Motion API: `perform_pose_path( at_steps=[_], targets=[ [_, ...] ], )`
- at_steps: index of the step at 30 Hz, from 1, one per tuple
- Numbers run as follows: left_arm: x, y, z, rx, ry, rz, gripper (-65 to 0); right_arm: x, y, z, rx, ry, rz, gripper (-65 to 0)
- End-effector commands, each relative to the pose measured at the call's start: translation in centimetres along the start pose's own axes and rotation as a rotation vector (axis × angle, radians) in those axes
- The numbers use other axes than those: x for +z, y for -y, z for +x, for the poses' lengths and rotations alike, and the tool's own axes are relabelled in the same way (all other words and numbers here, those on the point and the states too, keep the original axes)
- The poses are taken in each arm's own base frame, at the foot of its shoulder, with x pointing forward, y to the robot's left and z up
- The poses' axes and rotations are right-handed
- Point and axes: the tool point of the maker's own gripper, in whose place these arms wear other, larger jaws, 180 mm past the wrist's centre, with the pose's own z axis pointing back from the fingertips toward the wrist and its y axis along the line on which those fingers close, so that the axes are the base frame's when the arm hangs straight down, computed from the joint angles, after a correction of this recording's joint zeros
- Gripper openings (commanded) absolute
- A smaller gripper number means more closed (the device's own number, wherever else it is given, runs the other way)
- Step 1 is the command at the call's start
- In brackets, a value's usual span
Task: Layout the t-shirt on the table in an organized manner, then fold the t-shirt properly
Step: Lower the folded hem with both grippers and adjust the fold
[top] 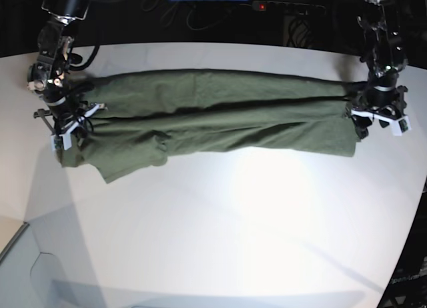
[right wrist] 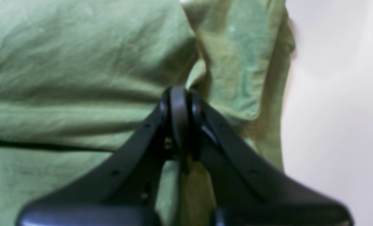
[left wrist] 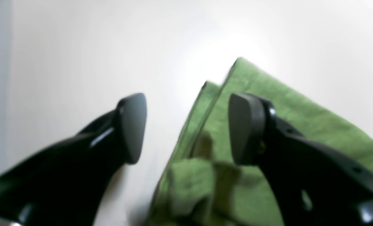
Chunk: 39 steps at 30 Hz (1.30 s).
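Left claw [left wrist: 186, 128] is standing open above the t-shirt [top: 213, 118] hem; right claw [right wrist: 180, 103] is pinching cloth. Advice: lift clear before releasing opposite end on worktop [top: 233, 215].

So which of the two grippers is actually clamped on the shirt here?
The right gripper, at the t-shirt's sleeve end: its jaws are shut on a pinch of fabric. The left gripper stands open, nothing between its pads.
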Motion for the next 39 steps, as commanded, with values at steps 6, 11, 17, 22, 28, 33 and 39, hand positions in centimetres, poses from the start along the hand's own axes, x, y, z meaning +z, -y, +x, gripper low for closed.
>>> perform_pose_path(
  at_steps=[6, 11, 17, 22, 28, 33, 39],
  targets=[
    [-1.2, 0.0, -0.5, 0.037, 0.000, 0.016, -24.6, 0.2, 0.8, 0.2, 0.019, -0.008, -0.020, -65.0],
    [-1.7, 1.7, -3.3, 0.008, -0.070, -0.024, -24.6, 0.1, 0.8, 0.4, 0.018, -0.004, -0.020, -65.0],
    [-1.7, 2.8, -5.1, -0.012, -0.119, -0.050, -25.2, 0.0, 0.7, 0.6, 0.019, 0.001, -0.019, -65.0],
    [-1.9, 1.5, -7.2, -0.005, -0.169, -0.016, -40.1, 0.0, 0.8, 0.8, 0.019, 0.004, -0.019, -65.0],
    [-2.4, 0.6, -6.0, -0.010, -0.149, -0.001, -64.7, -0.1, 0.8, 1.4, 0.019, 0.016, -0.020, -65.0],
    [-3.3, -0.4, -2.9, 0.016, -0.088, 0.023, -65.0, -0.3, 0.0, 1.2, 0.003, 0.015, -0.009, -65.0],
    [-1.9, 0.0, 4.9, 0.037, 0.117, 0.012, -64.8, -0.5, -1.3, 0.1, -0.026, -0.002, 0.012, -65.0]
  ],
)
